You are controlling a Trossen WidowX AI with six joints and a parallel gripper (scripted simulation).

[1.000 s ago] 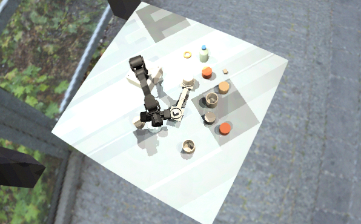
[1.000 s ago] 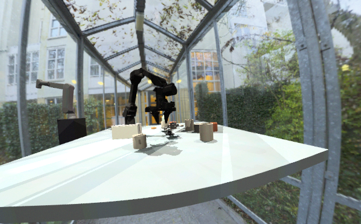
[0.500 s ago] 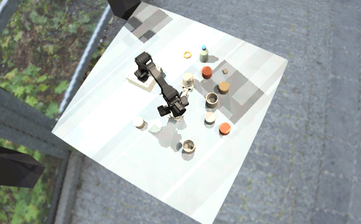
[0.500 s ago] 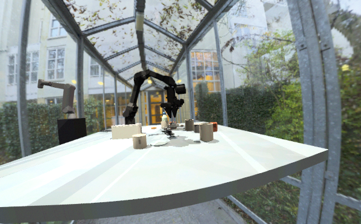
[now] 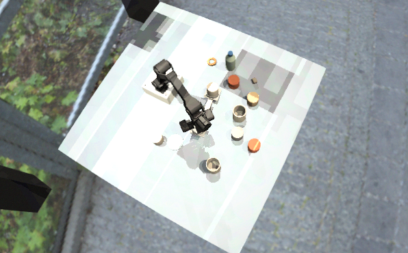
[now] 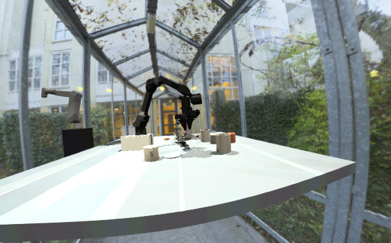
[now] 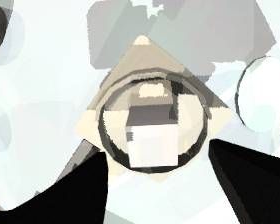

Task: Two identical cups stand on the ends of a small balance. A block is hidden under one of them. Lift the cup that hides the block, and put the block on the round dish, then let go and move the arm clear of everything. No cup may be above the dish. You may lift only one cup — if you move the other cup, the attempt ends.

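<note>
A pale block (image 7: 151, 143) sits inside a dark ring on the square end pad (image 7: 98, 119) of the balance (image 5: 208, 101) (image 6: 182, 144). My gripper (image 7: 159, 153) (image 5: 198, 131) (image 6: 187, 131) is open and hangs straight above the block, one finger on each side, clear of it. In the top view the arm hides the block. The other cup (image 5: 213, 89) (image 6: 178, 134) stands upside down on the balance's far end. A tan cup (image 5: 158, 139) (image 6: 151, 153) stands on the table beside the white round dish (image 5: 175, 141) (image 6: 171, 154) (image 7: 264, 96).
Loose items lie right of the balance: a bottle (image 5: 231, 61), an orange ring (image 5: 214, 63), orange cylinders (image 5: 233, 81) (image 5: 254, 145), tan cups (image 5: 239, 113) (image 5: 213, 165) and a small cube (image 5: 254, 81). The arm's base block (image 5: 161, 92) stands at the left.
</note>
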